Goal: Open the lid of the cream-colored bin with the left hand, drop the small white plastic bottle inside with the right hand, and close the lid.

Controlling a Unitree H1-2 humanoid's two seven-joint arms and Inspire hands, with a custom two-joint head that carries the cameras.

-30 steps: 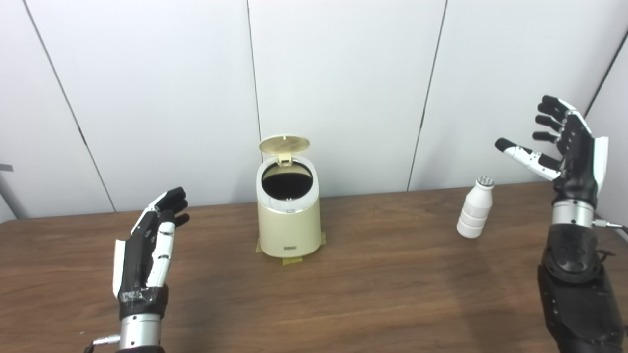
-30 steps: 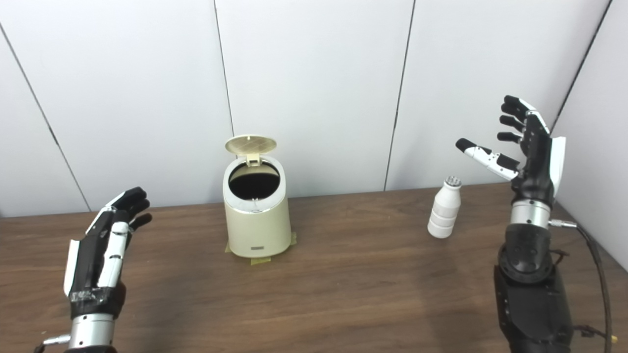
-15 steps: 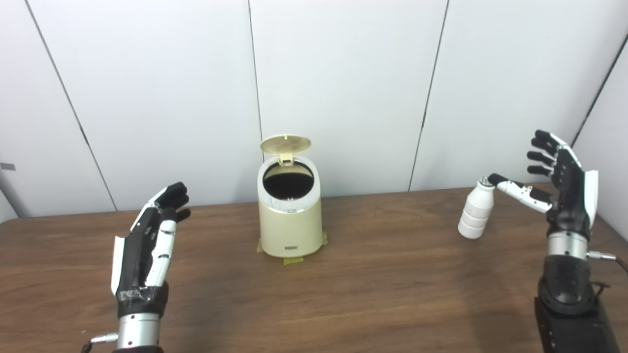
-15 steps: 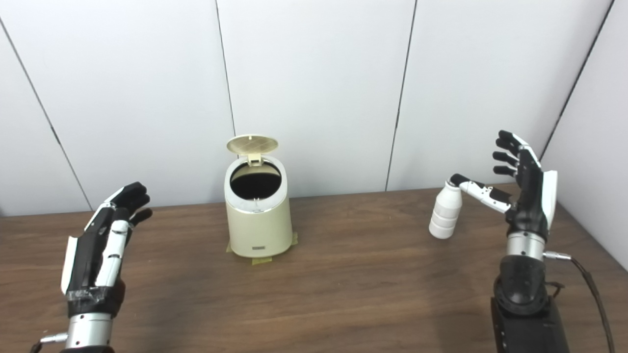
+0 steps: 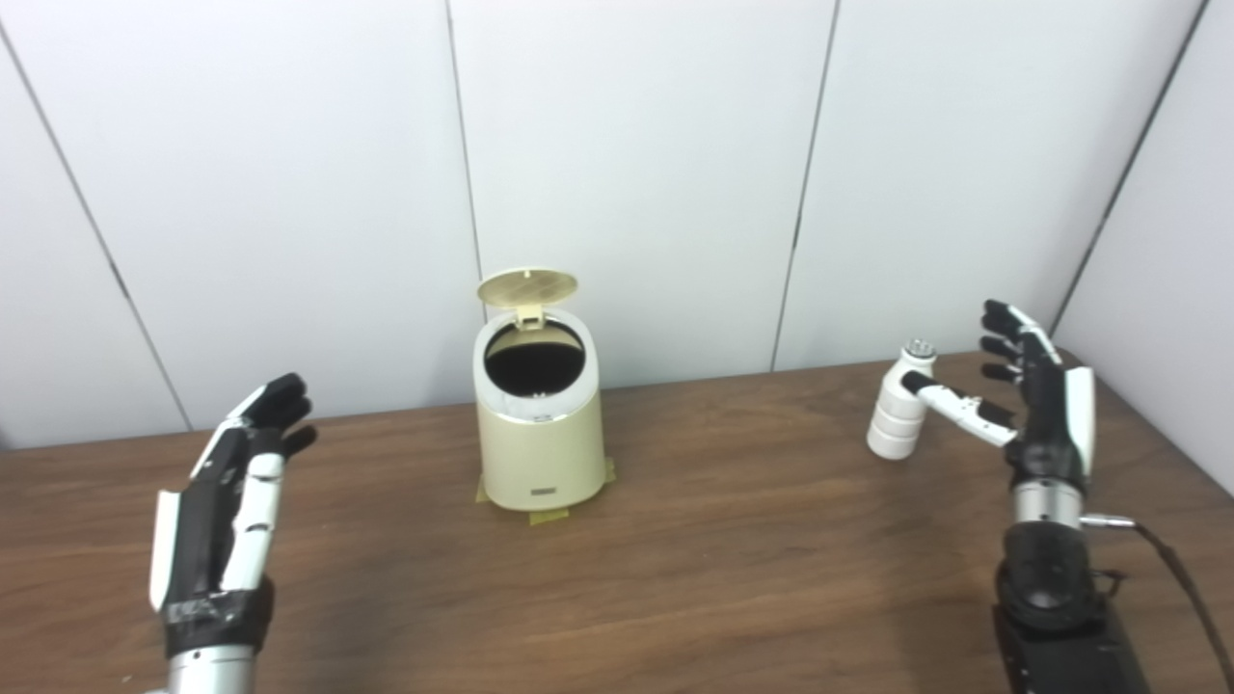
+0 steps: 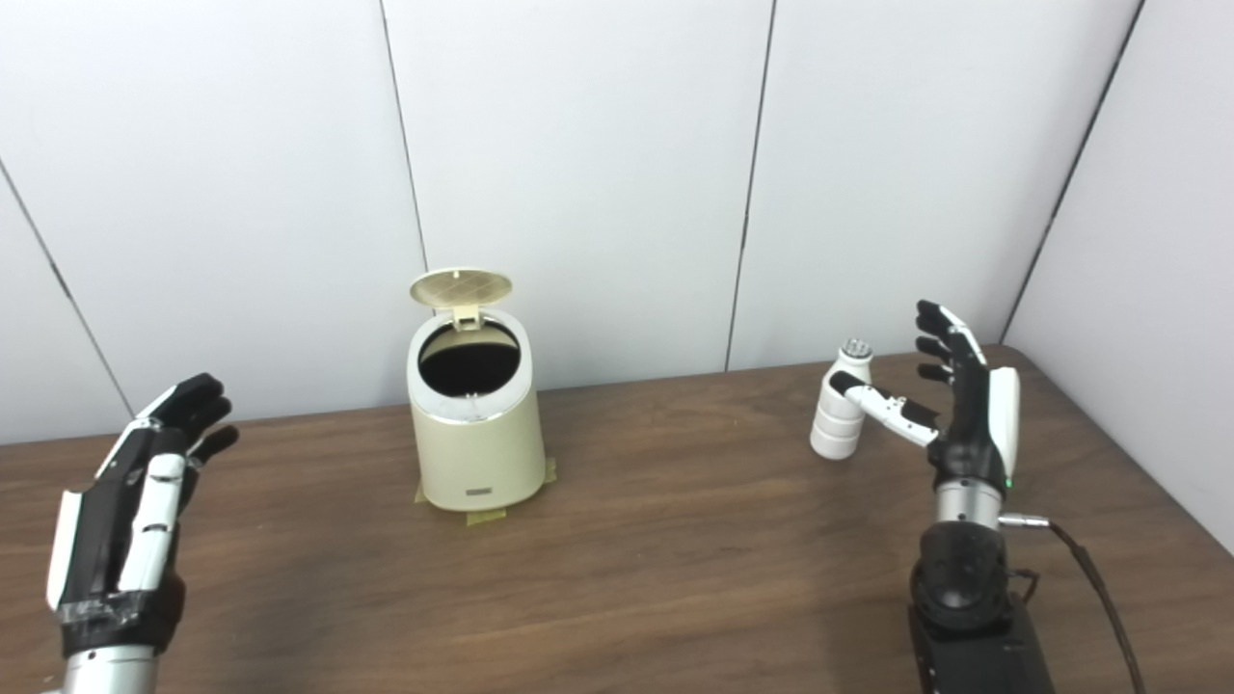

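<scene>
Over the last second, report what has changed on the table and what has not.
The right hand came down from head height to the small white plastic bottle; its thumb now lies across the bottle's front, fingers apart, not yet gripping. The camera also shifted. The bottle stands where it was, the cream-colored bin keeps its round lid up, and the left hand waits open.

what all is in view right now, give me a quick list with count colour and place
bin: one, cream, upright on the table left of centre, near the wall
lid: one, cream, hinged up at the back of the bin, open
tape: yellowish pieces under the bin's base
bottle: one, white, upright on the table at right, beside the right hand's thumb
table: one, dark brown wood
wall: white panels behind
left hand: black and white, open, raised at left
right hand: black and white, open, by the bottle
</scene>
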